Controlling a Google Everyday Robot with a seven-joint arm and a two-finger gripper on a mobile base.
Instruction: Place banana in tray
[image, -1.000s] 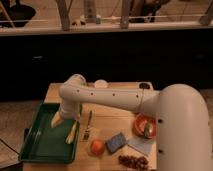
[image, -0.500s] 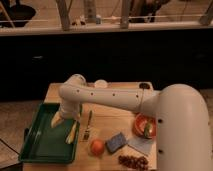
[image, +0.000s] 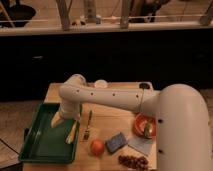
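Observation:
The dark green tray (image: 40, 142) sits at the left of the wooden table. The pale yellow banana (image: 72, 133) lies tilted at the tray's right side, over or just inside the right rim. My gripper (image: 57, 120) hangs at the end of the white arm over the tray's far right corner, just above and left of the banana's upper end. I cannot tell whether it touches the banana.
A metal fork (image: 88, 125) lies just right of the tray. An orange (image: 97, 146), a blue sponge (image: 116, 142), a red-orange bowl (image: 144, 125) and a pile of dark red bits (image: 132, 161) lie to the right. A white cup (image: 101, 84) stands at the back.

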